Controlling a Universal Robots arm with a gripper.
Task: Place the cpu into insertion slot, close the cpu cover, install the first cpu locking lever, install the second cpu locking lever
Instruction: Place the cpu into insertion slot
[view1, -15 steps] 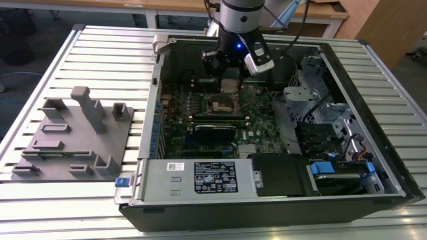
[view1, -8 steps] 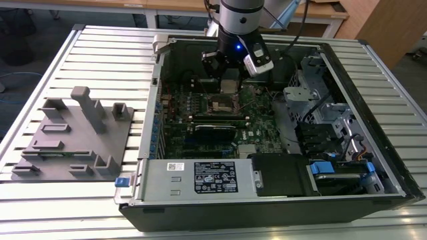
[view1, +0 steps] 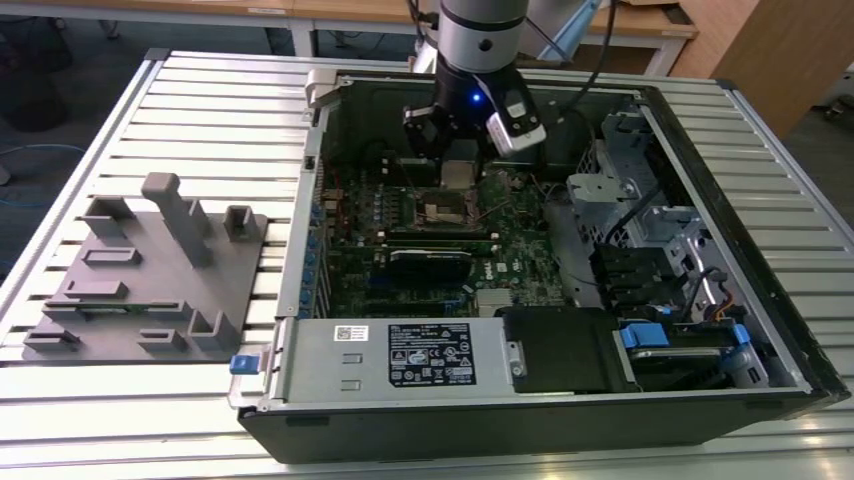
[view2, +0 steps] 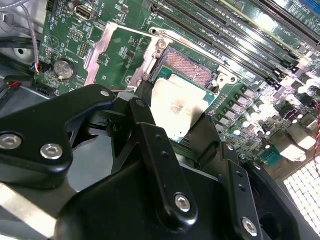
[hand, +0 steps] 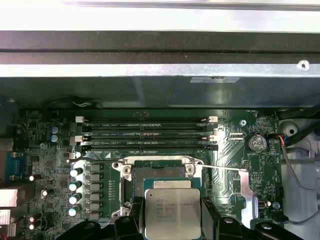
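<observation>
My gripper (view1: 459, 172) hangs inside the open computer case and is shut on the cpu (view1: 458, 177). The cpu (hand: 172, 210) is a flat silver-grey square, held by its two side edges between black fingers (hand: 208, 216). It hovers over one edge of the insertion slot (hand: 161, 173), tilted and apart from it. In the second wrist view the cpu (view2: 176, 102) overlaps part of the insertion slot (view2: 187, 64), whose pin field shows bare. The cpu cover (view2: 96, 50) lies flipped open beside the slot. A thin locking lever (hand: 225, 168) stands loose across the cover (hand: 245, 190).
Long black memory slots (hand: 145, 134) run beside the socket. The case wall (view1: 320, 180) stands at the exterior view's left, and a drive cage (view1: 627, 190) and the power supply (view1: 400, 355) also hem in the board. A grey fixture (view1: 147, 270) lies on the slatted table.
</observation>
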